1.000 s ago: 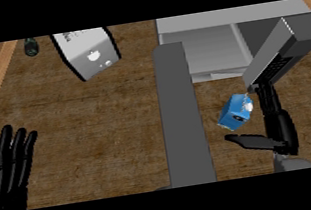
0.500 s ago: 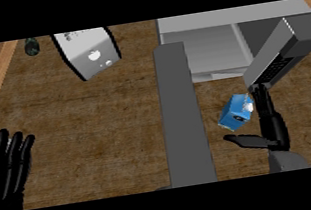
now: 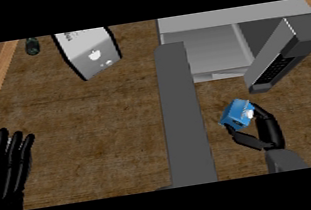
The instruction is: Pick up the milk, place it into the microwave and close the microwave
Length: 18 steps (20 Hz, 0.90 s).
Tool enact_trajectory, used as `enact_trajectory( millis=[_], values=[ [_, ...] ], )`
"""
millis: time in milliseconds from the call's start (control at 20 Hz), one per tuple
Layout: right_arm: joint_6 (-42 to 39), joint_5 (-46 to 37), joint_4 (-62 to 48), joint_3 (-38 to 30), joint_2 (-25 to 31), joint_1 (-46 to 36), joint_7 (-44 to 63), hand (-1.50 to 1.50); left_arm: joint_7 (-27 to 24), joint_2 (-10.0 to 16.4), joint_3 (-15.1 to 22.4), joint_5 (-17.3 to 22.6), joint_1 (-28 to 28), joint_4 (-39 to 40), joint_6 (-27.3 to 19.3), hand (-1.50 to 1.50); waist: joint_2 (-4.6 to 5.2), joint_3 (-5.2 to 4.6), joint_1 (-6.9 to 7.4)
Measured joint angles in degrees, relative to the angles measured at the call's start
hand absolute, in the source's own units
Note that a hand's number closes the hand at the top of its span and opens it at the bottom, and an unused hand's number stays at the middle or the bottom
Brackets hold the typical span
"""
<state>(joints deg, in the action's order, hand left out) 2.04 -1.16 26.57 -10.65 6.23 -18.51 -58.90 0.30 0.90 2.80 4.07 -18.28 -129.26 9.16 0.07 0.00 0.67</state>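
Right hand (image 3: 267,134) is now wrapped round the small blue milk carton (image 3: 236,115), which sat beside its fingers before. Left hand (image 3: 4,170) rests open.

Head view — sole camera | we look steeply down on the counter (image 3: 94,121) | close — counter fills most of our frame

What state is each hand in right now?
Left hand: open, holding nothing, at the lower left edge.
Right hand: curled round the blue milk carton.
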Motion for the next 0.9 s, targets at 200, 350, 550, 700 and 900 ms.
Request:
enact_trajectory(
  millis=[200, 350, 550, 700, 900],
  values=[
    [-4.7, 0.2, 1.3, 1.6, -0.9, -0.8, 0.0, 1.5, 0.3, 0.0, -0.1, 0.2, -1.0, -1.0, 0.1, -1.5, -0.08, 0.0, -0.16],
    [-6.7, 0.3, 4.4, 3.1, -1.8, -0.5, 0.6, 1.5, -0.6, 0.1, -0.7, 1.0, -2.8, -1.5, 0.5, -1.5, -0.16, -0.01, -0.28],
    [-7.4, 0.0, 10.6, 5.5, -3.3, 3.6, 1.0, 1.5, -1.0, -0.1, -0.9, 0.9, -3.5, -1.4, 0.9, -1.5, -0.21, -0.03, -0.55],
    [-8.3, 0.5, 16.0, 6.5, -2.9, 9.8, 1.0, 1.5, 0.2, 0.4, -2.5, 2.4, -2.7, -1.6, 1.0, -1.5, -0.22, -0.03, -0.8],
    [-8.8, 1.2, 23.7, 7.7, -2.5, 16.4, 1.9, 1.5, -0.3, 0.5, -3.5, 3.3, -2.6, -0.5, 1.7, -1.5, -0.2, -0.02, -0.81]
  ],
)
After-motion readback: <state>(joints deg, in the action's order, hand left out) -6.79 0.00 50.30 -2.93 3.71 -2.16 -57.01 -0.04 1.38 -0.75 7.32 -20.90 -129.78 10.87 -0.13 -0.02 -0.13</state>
